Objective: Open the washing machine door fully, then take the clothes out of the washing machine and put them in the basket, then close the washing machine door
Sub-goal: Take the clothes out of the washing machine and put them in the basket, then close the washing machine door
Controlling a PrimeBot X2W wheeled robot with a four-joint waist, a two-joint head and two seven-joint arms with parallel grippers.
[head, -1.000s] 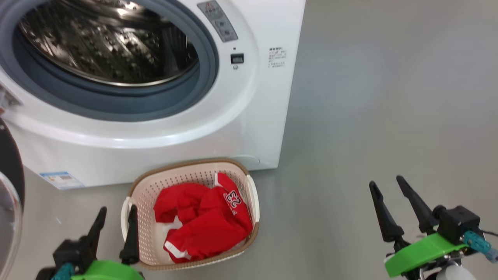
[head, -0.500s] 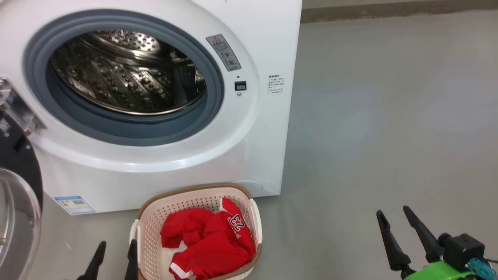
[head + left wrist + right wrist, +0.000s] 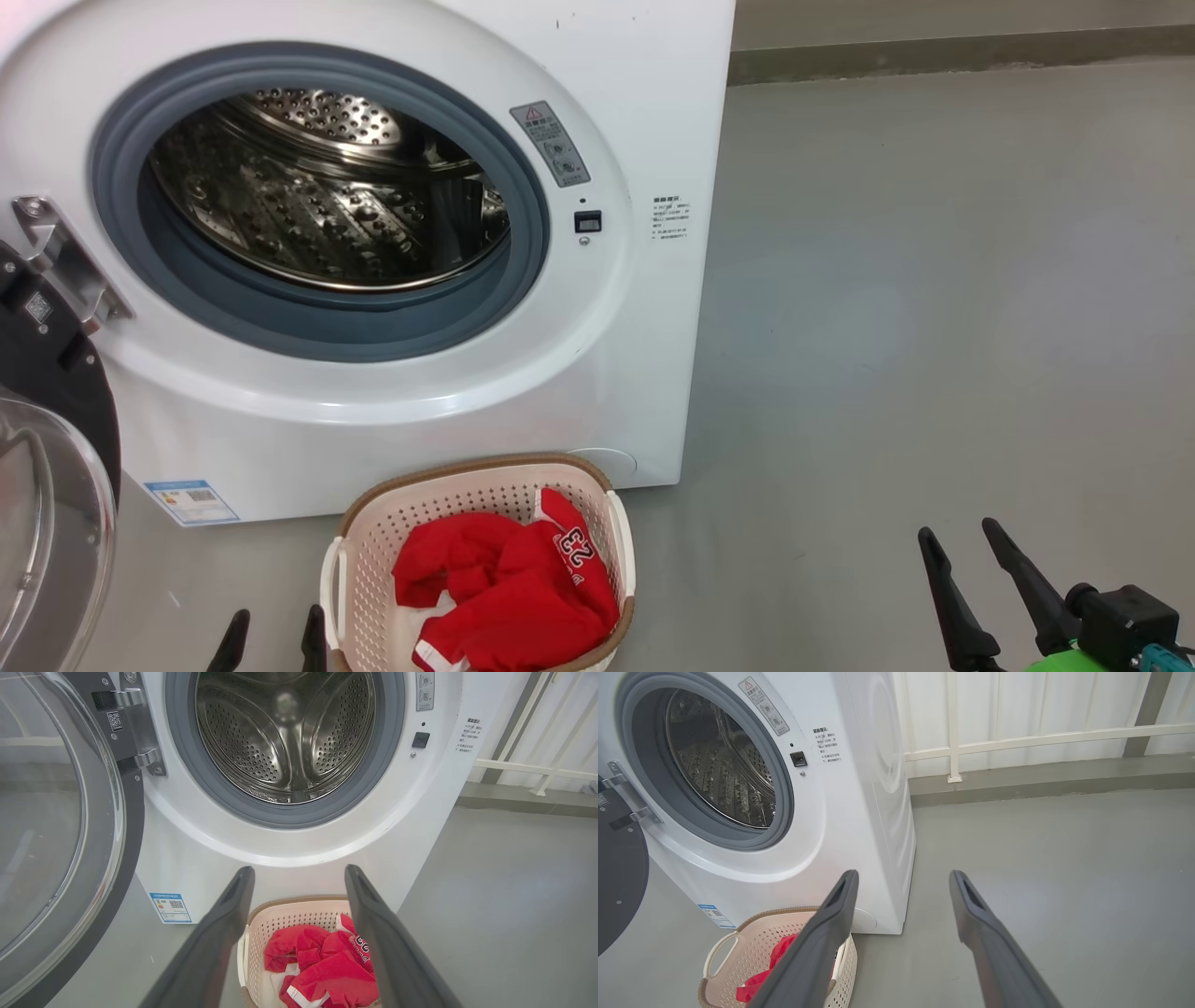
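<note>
We see the washing machine on the grey floor with its mouth uncovered. The washing machine door is swung out to the left on its metal hinge, black rim and clear bulging glass facing us. Inside the grey rubber seal, the perforated steel drum shows bare metal, with no garment that we can make out. A small blue label sits low on the machine's front, towards the left.

The basket stands on the floor just in front of the machine, below the right half of its front. The clothes lie bunched inside it, red with white trim, with the number 23 showing on the right.

Our left tool is at the near edge, just left of the basket, its fingers spread wide and holding nothing. Its right finger is close beside the basket's left handle, and we cannot tell whether they touch. Our right tool is at the near right over bare floor, well apart from the basket and the machine. Its fingers also stand wide and empty.

Far to the right, past the machine, a pale railing runs along the wall.
</note>
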